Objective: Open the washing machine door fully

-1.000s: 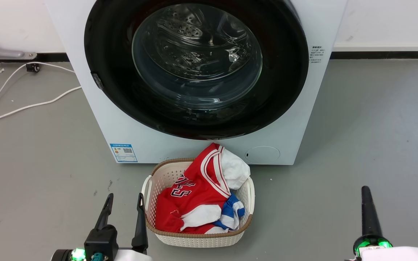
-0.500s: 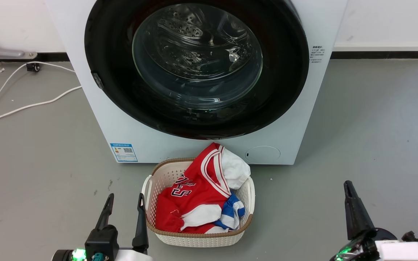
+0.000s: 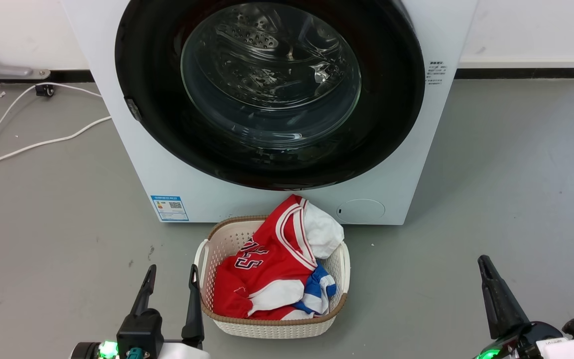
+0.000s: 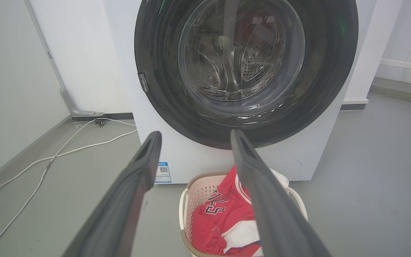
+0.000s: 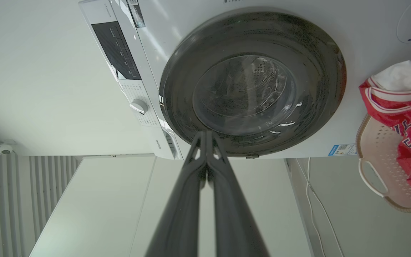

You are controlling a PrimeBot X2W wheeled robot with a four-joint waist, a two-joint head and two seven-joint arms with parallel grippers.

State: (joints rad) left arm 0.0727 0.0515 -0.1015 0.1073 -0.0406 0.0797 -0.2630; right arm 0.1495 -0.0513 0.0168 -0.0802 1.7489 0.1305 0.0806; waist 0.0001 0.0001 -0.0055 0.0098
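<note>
Standing on the grey floor (image 3: 491, 174), back against the wall: a white washing machine (image 3: 162, 174). Sitting just in front, a white laundry basket (image 3: 267, 326) holding red, white and blue clothes (image 3: 267, 264). Trailing across the left, a white cable (image 3: 43, 144).

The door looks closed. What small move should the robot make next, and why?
Probably ease the right claw forward toward the small grey tab on the rim of the washing machine door. The door sits shut, and that claw's closed fingers point just beside the tab.
</note>
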